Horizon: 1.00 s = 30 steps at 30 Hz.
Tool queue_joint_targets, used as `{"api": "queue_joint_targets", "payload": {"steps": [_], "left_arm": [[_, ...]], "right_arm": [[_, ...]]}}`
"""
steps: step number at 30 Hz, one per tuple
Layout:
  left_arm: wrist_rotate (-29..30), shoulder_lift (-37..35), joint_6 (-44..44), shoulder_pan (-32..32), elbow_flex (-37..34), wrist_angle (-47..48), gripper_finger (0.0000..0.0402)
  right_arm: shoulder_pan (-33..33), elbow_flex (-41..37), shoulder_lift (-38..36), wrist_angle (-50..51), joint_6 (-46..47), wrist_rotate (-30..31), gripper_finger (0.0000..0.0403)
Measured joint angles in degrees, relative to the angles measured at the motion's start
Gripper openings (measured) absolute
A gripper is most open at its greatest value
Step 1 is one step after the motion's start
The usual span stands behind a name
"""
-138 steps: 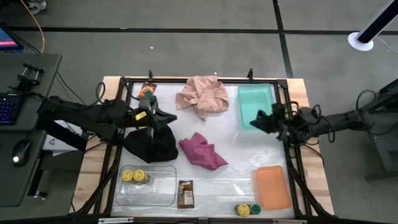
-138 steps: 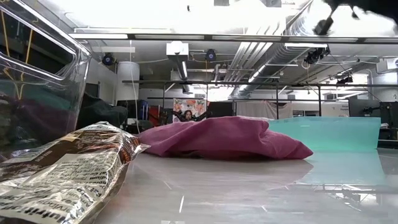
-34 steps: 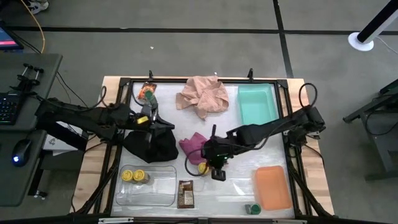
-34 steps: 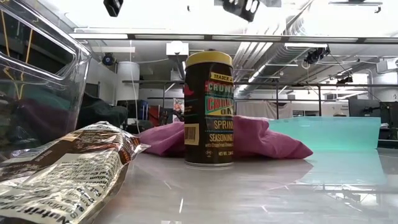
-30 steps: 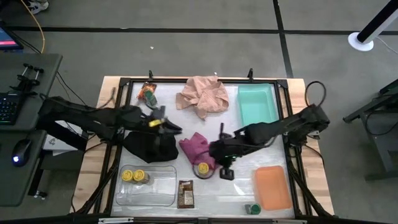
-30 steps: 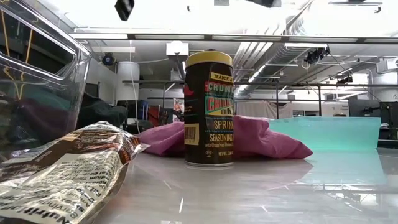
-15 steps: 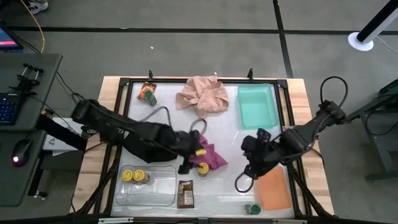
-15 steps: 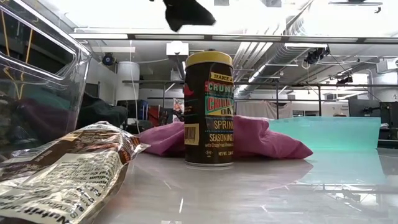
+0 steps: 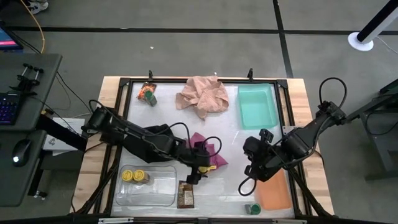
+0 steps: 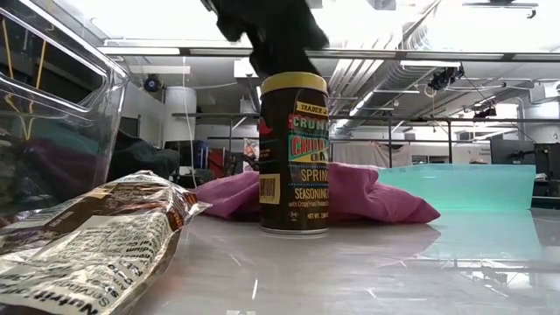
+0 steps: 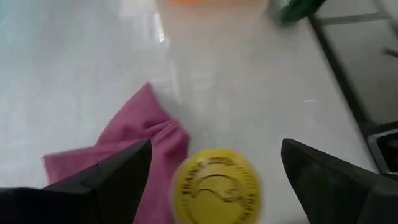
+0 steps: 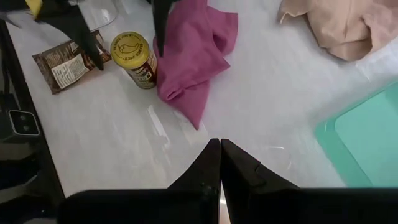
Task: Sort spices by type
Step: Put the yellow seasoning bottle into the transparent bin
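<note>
A yellow-lidded spice jar (image 12: 132, 51) stands upright on the table beside the magenta cloth (image 12: 193, 56). My left gripper (image 11: 216, 146) hovers open right above it, with one finger on each side of the yellow lid (image 11: 216, 185) and neither touching. In the low view its dark shape (image 10: 262, 31) hangs just over the jar (image 10: 295, 153). My right gripper (image 12: 219, 146) is shut and empty, to the jar's right, near the orange tray (image 9: 273, 190). Two more yellow-lidded jars (image 9: 134, 176) sit in the clear tray (image 9: 155, 193).
A dark brown packet (image 9: 185, 194) lies near the front edge, next to the clear tray. A green-lidded jar (image 9: 252, 208) stands at the front right. Farther back are an orange-red packet (image 9: 148, 93), a pink cloth (image 9: 202, 96), a teal tray (image 9: 256, 106) and a black cloth (image 9: 152, 138).
My left gripper has swung from above the black cloth toward the table's right and near edge, and has come down over the yellow-lidded jar. My right gripper has drawn away from that jar toward the right edge. The jar has come from beside the green-lidded jar to stand upright by the magenta cloth.
</note>
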State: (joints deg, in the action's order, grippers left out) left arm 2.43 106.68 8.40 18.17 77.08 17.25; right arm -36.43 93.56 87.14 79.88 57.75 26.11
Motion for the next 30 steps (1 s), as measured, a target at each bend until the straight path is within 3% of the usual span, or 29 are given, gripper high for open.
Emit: {"api": "queue_joint_targets", "payload": {"steps": [5,14,18,24,30], "left_arm": [[3.4,1.4,2.2,0.3,0.0,2.0,0.0345],[3.8,1.8,3.5,0.4,-0.3,2.6,0.0335],[4.4,1.8,3.6,0.4,-0.3,3.0,0.0295],[3.6,1.8,3.9,0.4,-0.3,2.9,0.019],[3.1,-0.2,1.1,0.0,0.5,5.7,0.019]], "right_arm": [[0.0,0.0,0.0,0.2,-1.3,0.4,0.0],[0.0,0.0,0.0,1.2,-1.4,1.5,0.0],[0.0,0.0,0.0,1.3,-1.3,2.1,0.0],[0.0,0.0,0.0,1.4,-1.3,2.4,0.0],[0.0,0.0,0.0,1.4,-1.3,2.9,0.0]]}}
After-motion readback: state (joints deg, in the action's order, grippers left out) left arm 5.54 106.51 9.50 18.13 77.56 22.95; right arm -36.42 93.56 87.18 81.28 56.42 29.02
